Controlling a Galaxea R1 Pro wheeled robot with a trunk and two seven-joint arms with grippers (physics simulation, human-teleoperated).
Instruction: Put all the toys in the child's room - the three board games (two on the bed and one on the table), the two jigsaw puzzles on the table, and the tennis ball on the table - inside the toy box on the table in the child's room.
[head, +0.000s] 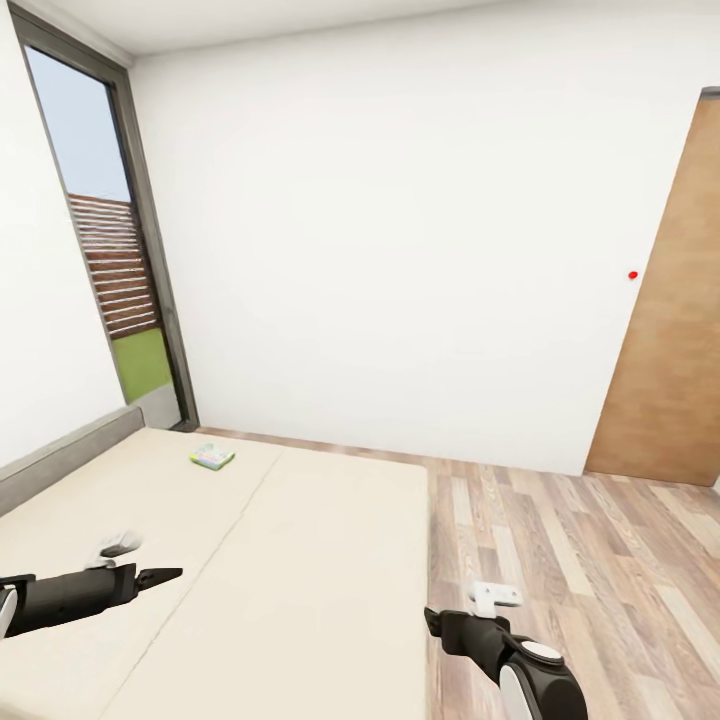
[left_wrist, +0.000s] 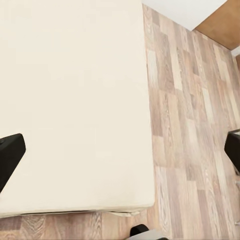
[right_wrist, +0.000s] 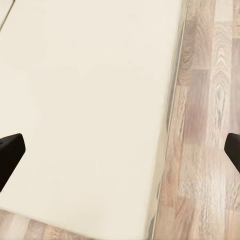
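White walls sit behind the big bed (head: 250, 540). One board game (head: 212, 457) lies left of middle, too far to reach. Both the left gripper (left_wrist: 120, 152) and right gripper (right_wrist: 120, 150) are spread wide, holding nothing.

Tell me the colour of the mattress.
Plain beige mattress, clearest in the head view.

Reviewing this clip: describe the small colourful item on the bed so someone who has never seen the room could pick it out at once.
Start at the wide beige bed in the head view, with its low grey headboard along the left. Near the far edge, close to the tall window, lies a thin flat board game. Its pale green, yellow and blue printed cover is the only colour on the plain mattress.
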